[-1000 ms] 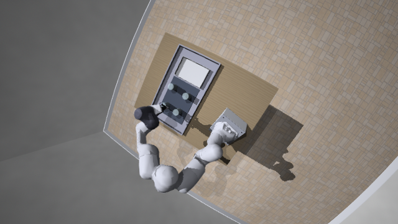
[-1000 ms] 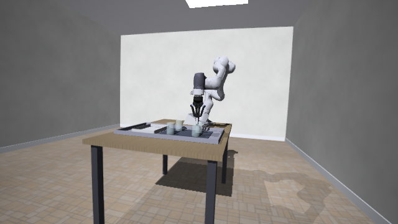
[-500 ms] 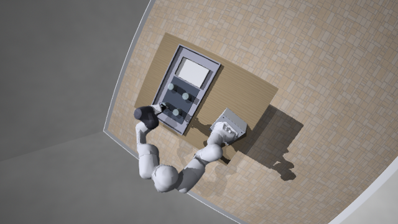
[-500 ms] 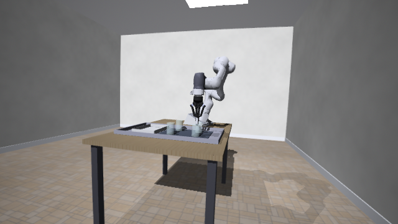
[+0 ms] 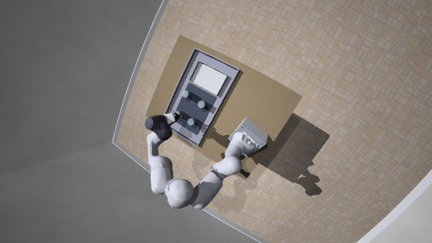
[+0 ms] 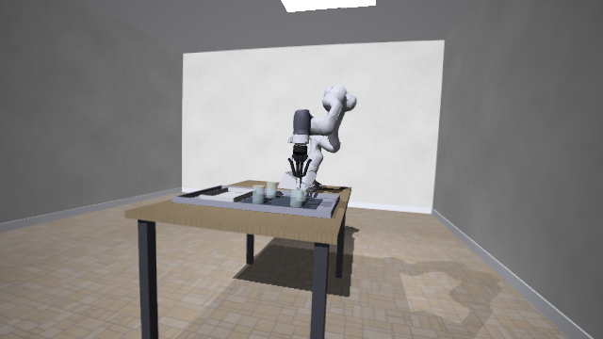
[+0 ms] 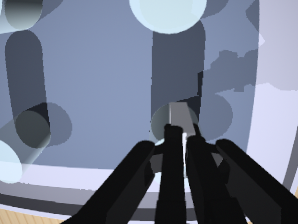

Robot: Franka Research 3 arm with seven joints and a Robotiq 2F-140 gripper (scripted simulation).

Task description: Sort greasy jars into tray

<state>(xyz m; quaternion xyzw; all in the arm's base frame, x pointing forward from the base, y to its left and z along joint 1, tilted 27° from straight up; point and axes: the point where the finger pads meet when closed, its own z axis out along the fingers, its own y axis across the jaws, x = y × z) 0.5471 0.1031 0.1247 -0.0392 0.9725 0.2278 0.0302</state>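
My gripper (image 5: 177,116) (image 6: 300,186) (image 7: 177,115) is shut and empty, pointing down at the jar by the mat's outer left corner. That jar (image 6: 297,199) (image 7: 159,119) is upright, partly hidden behind the fingers; whether they touch it I cannot tell. A second jar (image 5: 192,121) (image 7: 168,12) stands across from it. A third jar (image 5: 185,94) (image 6: 258,194) (image 7: 7,162) and a fourth jar (image 5: 202,104) (image 6: 271,188) (image 7: 22,12) stand nearer the tray. All four are pale, translucent and on the dark mat (image 5: 193,111) (image 7: 100,75). The white tray (image 5: 210,78) (image 6: 226,196) holds no jar.
A raised grey rim (image 5: 216,111) (image 6: 254,208) surrounds the mat and tray on the wooden table (image 5: 260,98) (image 6: 226,225). The jars stand with gaps between them. The arm reaches in from the outer side of the table, its base (image 5: 256,129) at the table's other end.
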